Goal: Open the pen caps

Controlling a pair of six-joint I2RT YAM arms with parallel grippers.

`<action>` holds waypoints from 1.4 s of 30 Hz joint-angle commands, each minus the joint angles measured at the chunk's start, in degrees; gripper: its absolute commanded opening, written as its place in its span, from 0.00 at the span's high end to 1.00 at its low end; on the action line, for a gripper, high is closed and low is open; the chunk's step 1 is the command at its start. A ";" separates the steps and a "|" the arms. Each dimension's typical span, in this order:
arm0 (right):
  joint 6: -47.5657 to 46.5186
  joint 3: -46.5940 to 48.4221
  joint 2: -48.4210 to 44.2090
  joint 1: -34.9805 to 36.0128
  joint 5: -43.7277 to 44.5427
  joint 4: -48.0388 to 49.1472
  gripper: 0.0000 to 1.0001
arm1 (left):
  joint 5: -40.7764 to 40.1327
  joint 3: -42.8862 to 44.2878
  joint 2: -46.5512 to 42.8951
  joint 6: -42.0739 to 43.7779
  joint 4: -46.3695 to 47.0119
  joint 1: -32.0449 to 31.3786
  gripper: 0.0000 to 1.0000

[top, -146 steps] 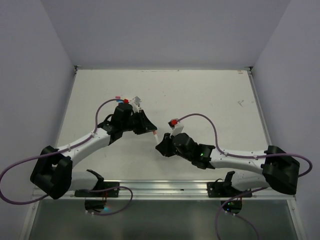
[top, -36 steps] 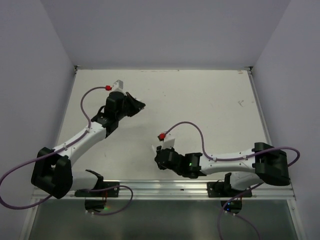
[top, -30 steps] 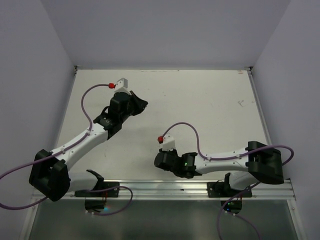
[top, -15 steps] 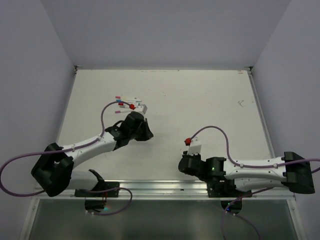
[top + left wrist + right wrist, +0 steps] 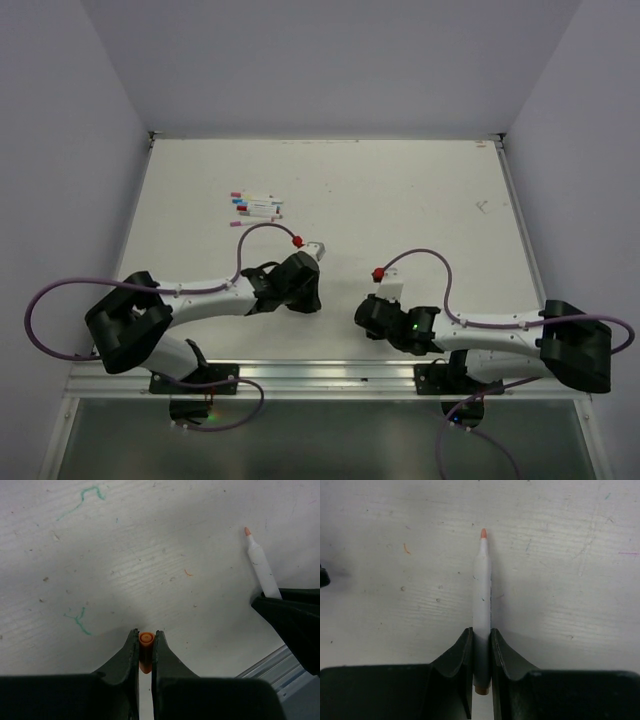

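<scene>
On my left wrist feed the left claw [image 5: 145, 636] is pinched together on a small stubby orange plastic cap [image 5: 145, 651], held between the two black fingertips with its round end showing towards the camera; I cannot tell whether it touches the scuffed white table [image 5: 150, 555] below. On my right wrist feed the right claw [image 5: 481, 636] is clamped on a slim white plastic pen with a bare orange tip [image 5: 482, 580]. Its barrel runs straight out from between the fingers, tip pointing away, and its orange rear end peeks out behind the grip. The same pen shows at the right edge of my left wrist feed, poking out of the dark right fingers, apart from the cap, so cap and pen are off each other, one in each claw. From overhead both claws sit low near the front of the table, facing each other across a gap. Farther back on the left lies a small cluster of white pens with coloured ends [image 5: 255, 207], side by side. Faint green pen scribbles [image 5: 77, 620] mark the tabletop near the left claw
</scene>
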 commanded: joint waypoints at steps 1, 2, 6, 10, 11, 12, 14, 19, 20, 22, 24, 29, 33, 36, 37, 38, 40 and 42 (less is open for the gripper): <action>-2.44 -0.76 1.24 -1.75 -2.72 8.90 1.00 | -0.64 -1.04 0.21 -1.55 3.11 -1.00 1.00; -3.23 -0.50 1.76 -2.27 -3.60 9.70 1.00 | -0.29 -1.57 0.12 -1.82 3.90 -1.00 1.00; -4.90 1.09 5.54 -3.68 -4.75 12.69 1.00 | 0.94 -2.98 0.21 -2.08 5.93 -1.00 1.00; -5.08 2.06 8.88 -4.74 -5.54 14.10 0.94 | 1.38 -4.30 0.03 -2.69 6.98 -1.00 0.96; -4.91 2.06 9.50 -5.09 -5.54 14.19 0.94 | 1.47 -5.00 -0.06 -2.79 7.51 -1.00 0.94; -4.65 1.88 9.50 -5.18 -4.85 14.11 0.93 | 1.47 -5.35 -0.32 -2.79 7.69 -1.00 0.93; -4.21 0.83 8.89 -5.79 -4.66 14.37 0.91 | 1.29 -6.06 -0.41 -2.96 7.86 -1.00 0.91; -4.90 -1.19 6.96 -7.90 -5.36 14.37 0.85 | 0.77 -7.29 0.38 -3.31 8.04 -1.00 0.88; -5.08 -1.28 6.60 -7.90 -5.37 14.46 0.84 | 0.59 -7.73 0.90 -3.31 8.13 -1.00 0.86; -5.69 -1.37 6.69 -7.90 -5.45 14.72 0.81 | -0.46 -7.91 1.35 -3.75 7.87 -0.91 0.83; -5.78 -1.46 7.04 -7.90 -5.37 14.63 0.80 | -1.16 -8.61 1.70 -4.10 8.22 -1.09 0.80; -5.08 -1.63 8.53 -7.99 -4.40 13.49 0.78 | -1.78 -9.93 3.01 -4.81 9.18 -1.09 0.79; -5.17 -1.63 9.85 -7.90 -5.01 14.19 0.71 | -1.87 -10.02 4.51 -4.72 9.36 -1.09 0.75; -5.08 -1.55 10.20 -7.90 -5.01 14.46 0.69 | -2.22 -10.10 5.57 -4.72 9.18 -1.09 0.70; -5.26 -1.63 10.12 -7.90 -5.10 14.55 0.68 | -2.40 -10.36 5.74 -4.81 9.18 -1.09 0.69; -5.26 -1.72 10.12 -7.90 -5.10 14.55 0.68 | -2.66 -10.54 5.74 -4.90 9.27 -1.09 0.69; -5.34 -1.81 9.77 -7.82 -5.01 14.46 0.67 | -2.75 -11.24 5.74 -5.16 9.45 -1.09 0.68; -5.35 -1.72 9.50 -7.90 -5.01 14.02 0.67 | -3.10 -11.68 5.48 -5.51 9.54 -1.09 0.68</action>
